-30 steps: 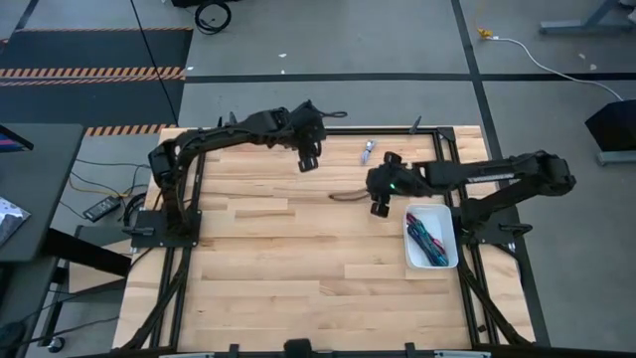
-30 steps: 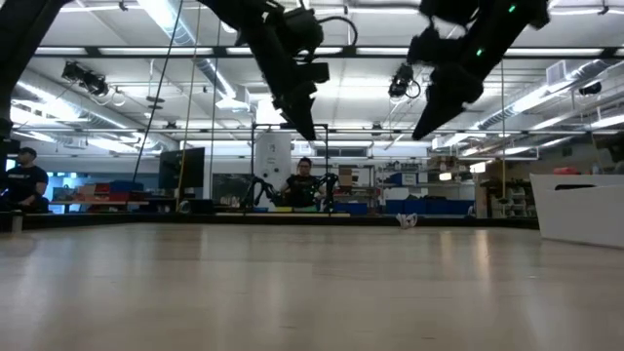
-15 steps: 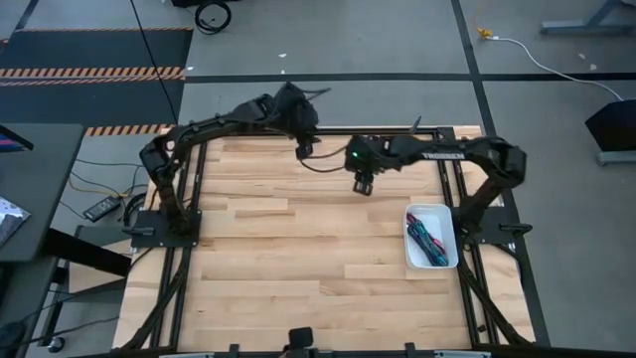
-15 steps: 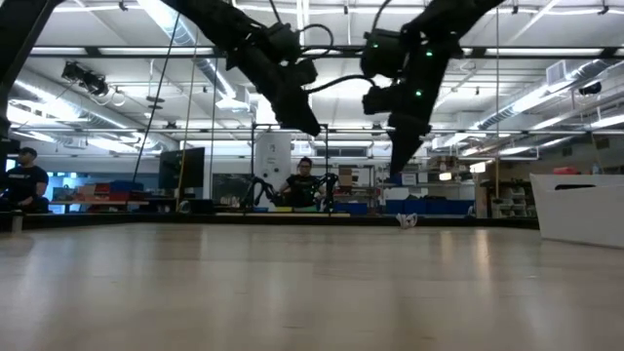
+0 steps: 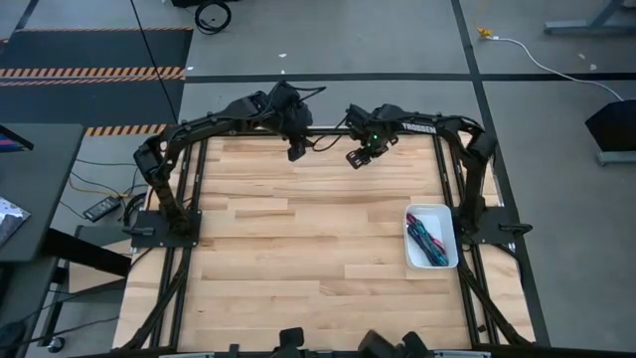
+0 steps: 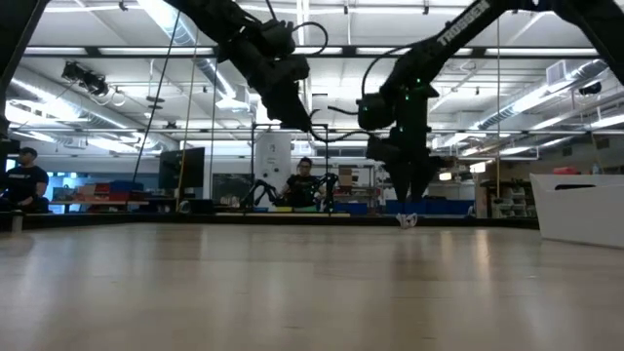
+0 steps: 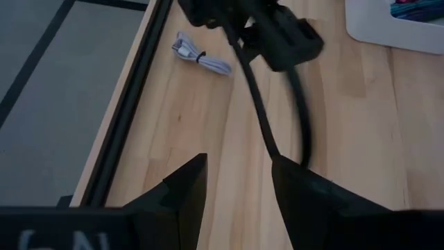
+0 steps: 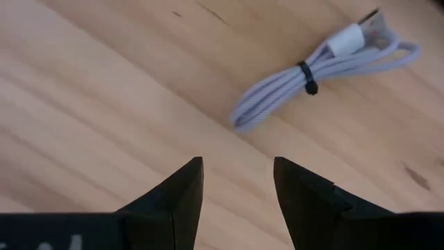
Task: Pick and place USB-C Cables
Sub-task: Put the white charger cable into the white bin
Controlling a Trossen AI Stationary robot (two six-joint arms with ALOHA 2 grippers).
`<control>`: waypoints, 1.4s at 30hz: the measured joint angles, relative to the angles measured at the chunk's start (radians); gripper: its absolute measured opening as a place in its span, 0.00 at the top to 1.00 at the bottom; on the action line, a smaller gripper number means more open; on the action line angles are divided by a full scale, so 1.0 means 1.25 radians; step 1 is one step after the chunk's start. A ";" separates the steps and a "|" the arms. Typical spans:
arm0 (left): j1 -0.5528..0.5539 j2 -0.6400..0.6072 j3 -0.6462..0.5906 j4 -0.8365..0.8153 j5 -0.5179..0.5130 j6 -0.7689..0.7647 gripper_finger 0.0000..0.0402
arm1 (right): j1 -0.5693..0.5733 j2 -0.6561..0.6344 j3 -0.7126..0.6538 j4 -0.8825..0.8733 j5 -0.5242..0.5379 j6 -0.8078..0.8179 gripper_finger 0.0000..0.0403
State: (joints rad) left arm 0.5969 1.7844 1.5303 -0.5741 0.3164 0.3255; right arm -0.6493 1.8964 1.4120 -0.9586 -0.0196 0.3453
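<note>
USB-C cable, silvery lilac (image 8: pixel 316 73), lies loose at the counter's (image 5: pixel 298 249) far edge. Going left to right: left gripper (image 5: pixel 295 150) hovers at the far edge, fingers spread, empty; right gripper (image 5: pixel 359 157) hangs just above the cable, fingers spread, empty; white tray (image 5: pixel 444 261) already holds other cables. Step looks like the approach: next, lower and close on the bundle.

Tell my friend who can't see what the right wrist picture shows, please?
A silvery lilac cable, bundled with a small dark tie, lies on the wooden table. The right gripper hovers just short of it, its two dark fingers open and empty.
</note>
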 joint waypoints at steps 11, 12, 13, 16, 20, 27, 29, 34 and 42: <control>-0.004 0.001 0.000 0.002 0.002 0.009 0.57 | -0.027 0.027 0.000 0.119 -0.006 0.028 0.55; -0.004 0.001 0.000 0.001 0.002 0.009 0.57 | -0.027 0.027 0.000 0.125 -0.003 0.033 0.55; -0.005 0.001 0.000 0.001 0.002 0.009 0.57 | -0.028 0.027 0.000 0.128 0.005 0.037 0.55; -0.004 0.001 0.000 0.000 0.002 0.009 0.57 | -0.033 0.038 0.001 0.113 0.051 0.054 0.55; -0.004 0.001 0.000 0.002 0.003 0.009 0.57 | -0.034 0.066 0.001 0.079 0.061 0.064 0.56; -0.010 0.001 0.000 0.001 0.003 0.006 0.57 | -0.027 0.100 0.002 0.082 0.055 0.060 0.57; -0.014 0.001 0.000 0.000 0.003 0.006 0.57 | -0.027 0.101 0.002 0.075 0.054 0.049 0.58; -0.024 0.001 0.000 0.000 0.003 0.013 0.57 | -0.024 0.097 0.001 0.034 0.070 -0.004 0.65; -0.027 0.002 0.000 0.000 0.001 0.017 0.57 | 0.013 0.093 0.000 -0.035 0.063 -0.106 0.95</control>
State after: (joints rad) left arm 0.5629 1.7863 1.5303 -0.5735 0.3173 0.3462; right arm -0.6334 2.0129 1.4120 -1.0030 0.0587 0.2129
